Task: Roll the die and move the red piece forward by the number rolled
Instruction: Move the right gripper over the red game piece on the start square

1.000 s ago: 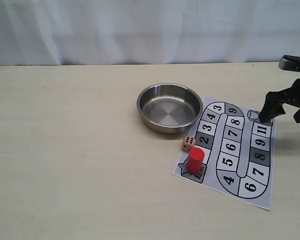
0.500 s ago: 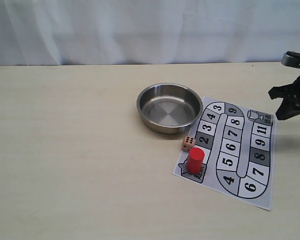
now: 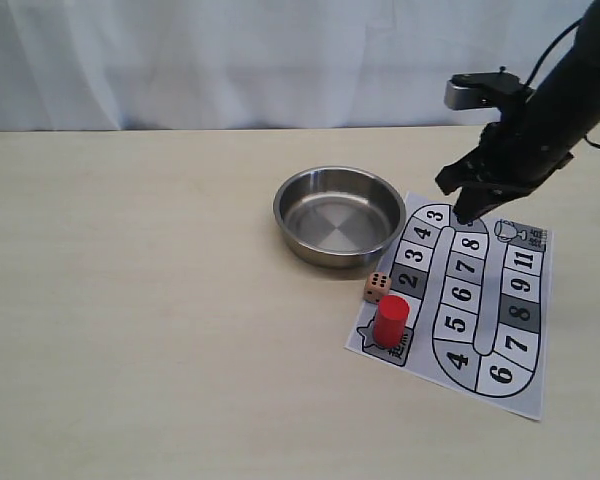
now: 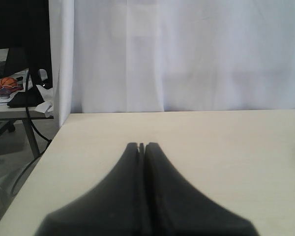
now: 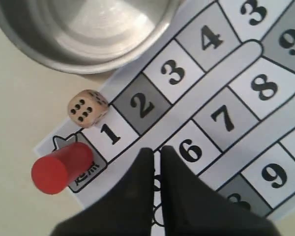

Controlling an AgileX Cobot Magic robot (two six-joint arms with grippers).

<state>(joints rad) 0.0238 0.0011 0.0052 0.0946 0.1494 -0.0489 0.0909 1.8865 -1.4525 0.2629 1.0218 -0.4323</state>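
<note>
Pale desk (image 3: 130,300) with a faint wood grain, lit softly and evenly from above. Behind its far edge, a white curtain (image 3: 230,60) hanging in loose vertical folds across the whole width of the exterior view. In the left wrist view, the same curtain ending at a straight vertical edge near the desk's corner, and past it a dark stretch of room. There, a second table (image 4: 5,109), cluttered with papers and an orange ball-like object (image 4: 7,81), too small to identify. A black cable (image 4: 29,118) trailing down beside it toward the grey floor (image 4: 10,167).
</note>
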